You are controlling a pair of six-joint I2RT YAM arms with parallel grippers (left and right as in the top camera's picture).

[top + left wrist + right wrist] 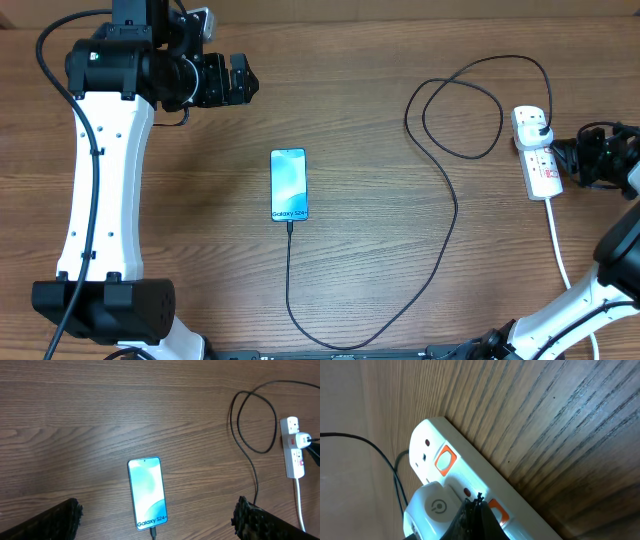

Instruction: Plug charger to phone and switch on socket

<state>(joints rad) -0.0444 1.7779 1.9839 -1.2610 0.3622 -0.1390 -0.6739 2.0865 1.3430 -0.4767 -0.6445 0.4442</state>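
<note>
The phone [288,184] lies flat mid-table, screen up, with the black charger cable [440,250] plugged into its near end; it also shows in the left wrist view [146,493]. The cable loops right to a white adapter [538,124] seated in the white socket strip [541,160]. My right gripper [479,502] is shut, its tips pressed against the strip beside the orange switch [496,511] next to the adapter [432,510]. My left gripper [240,80] is open and empty, held high at the back left, far from the phone.
The strip's thick white cord [560,250] runs toward the near right edge. The black cable makes a loop [455,115] left of the strip. A second orange switch [445,459] sits on the strip.
</note>
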